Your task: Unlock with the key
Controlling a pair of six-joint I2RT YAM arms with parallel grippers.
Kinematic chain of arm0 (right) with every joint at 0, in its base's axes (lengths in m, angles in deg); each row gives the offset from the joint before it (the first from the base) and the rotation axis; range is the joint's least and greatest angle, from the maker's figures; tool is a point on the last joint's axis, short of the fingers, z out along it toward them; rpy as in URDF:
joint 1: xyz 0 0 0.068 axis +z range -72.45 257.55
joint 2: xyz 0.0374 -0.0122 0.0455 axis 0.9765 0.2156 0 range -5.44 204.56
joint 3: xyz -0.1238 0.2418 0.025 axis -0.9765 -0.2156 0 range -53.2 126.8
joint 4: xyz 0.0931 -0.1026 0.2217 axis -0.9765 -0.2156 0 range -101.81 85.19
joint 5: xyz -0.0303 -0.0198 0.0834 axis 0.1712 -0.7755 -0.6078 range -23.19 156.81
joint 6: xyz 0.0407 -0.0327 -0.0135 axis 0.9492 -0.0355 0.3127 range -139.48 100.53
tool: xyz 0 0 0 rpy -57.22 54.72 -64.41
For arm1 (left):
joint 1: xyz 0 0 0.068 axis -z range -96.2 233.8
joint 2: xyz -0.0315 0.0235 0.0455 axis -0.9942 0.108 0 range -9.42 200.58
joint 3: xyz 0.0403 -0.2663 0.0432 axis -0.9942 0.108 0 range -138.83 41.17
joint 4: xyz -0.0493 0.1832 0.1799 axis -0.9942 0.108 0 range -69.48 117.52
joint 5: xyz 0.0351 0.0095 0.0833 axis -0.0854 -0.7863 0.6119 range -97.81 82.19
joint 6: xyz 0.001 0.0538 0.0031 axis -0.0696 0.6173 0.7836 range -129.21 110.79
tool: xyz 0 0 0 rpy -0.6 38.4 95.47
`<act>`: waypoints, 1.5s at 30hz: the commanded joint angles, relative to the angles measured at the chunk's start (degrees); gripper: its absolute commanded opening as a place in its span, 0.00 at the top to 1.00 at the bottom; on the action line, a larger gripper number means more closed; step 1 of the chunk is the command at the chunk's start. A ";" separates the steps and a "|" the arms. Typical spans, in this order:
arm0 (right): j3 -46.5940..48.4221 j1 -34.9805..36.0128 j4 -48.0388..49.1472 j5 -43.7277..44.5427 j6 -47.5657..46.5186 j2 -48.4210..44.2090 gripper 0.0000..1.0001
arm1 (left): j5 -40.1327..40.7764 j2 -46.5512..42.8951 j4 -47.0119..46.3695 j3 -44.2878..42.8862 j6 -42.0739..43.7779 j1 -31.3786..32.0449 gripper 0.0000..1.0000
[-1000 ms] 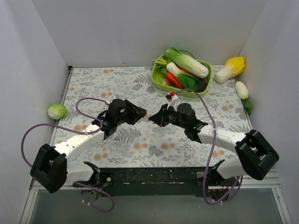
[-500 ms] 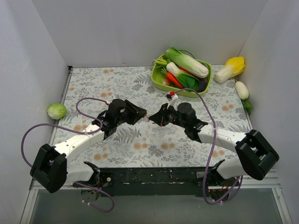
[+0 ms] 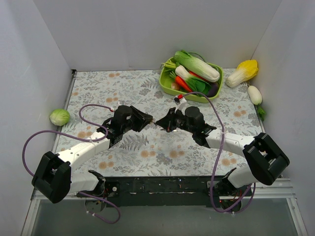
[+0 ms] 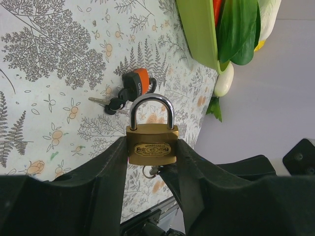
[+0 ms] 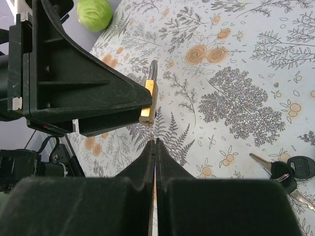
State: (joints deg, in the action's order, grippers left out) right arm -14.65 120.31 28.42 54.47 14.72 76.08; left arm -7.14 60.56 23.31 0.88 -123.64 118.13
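- Clenched between the black fingers point(image 4: 110, 164) of the left tool point(image 4: 152, 150): a brass padlock point(image 4: 152, 141), gripped by the sides of its body, silver shackle point(image 4: 151, 104) up, both legs down in the body.
- Pressed together tip to tip just below that padlock: the fingers of the right tool point(image 5: 155, 147), with the padlock's key between them, mostly hidden.
- Shown by the left wrist view alone: the padlock's flat face with its stamped oval, and a small blurred metal bit point(image 4: 150, 171) at its underside.
- Shown by the right wrist view alone: the same padlock edge-on, a narrow gold strip at the end of the left tool's finger, and a green cabbage point(image 5: 95, 13) far off at the top.
- Shown by the top external view alone: both arms meeting nose to nose over the middle of the table point(image 3: 123, 83), with a green tray point(image 3: 166, 84) of toy vegetables behind.
- Flat on the table, apart from both tools: other keys point(image 4: 116, 104), in a small bunch touching an orange padlock point(image 4: 137, 82).
- Look of the other keys: small black plastic heads with silver metal beside them, smaller than the brass padlock; in the right wrist view, at the lower right edge.
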 commanded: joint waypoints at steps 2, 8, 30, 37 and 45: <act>0.84 -0.31 6.04 1.35 2.45 1.10 0.99 | 0.56 -2.30 -1.82 0.13 -1.50 0.39 1.00; 0.48 -0.14 8.51 2.05 4.21 1.71 0.99 | 0.12 -1.16 -2.00 0.04 -1.67 0.48 1.00; 1.80 0.22 13.26 4.43 5.44 5.76 0.99 | -0.58 -0.72 -4.37 1.27 -3.52 1.09 1.00; 2.06 0.57 14.67 4.43 5.80 7.08 0.99 | -0.58 -0.37 -4.81 1.18 -4.04 1.44 1.00; 1.71 0.74 16.42 5.66 4.74 6.82 0.99 | -2.86 0.16 -5.42 1.53 -4.92 1.97 1.00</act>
State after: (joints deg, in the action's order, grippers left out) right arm -14.67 120.86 38.56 56.31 20.67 82.81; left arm -3.16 60.93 20.86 2.21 -123.62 118.06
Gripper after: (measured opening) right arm 0.020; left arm 0.389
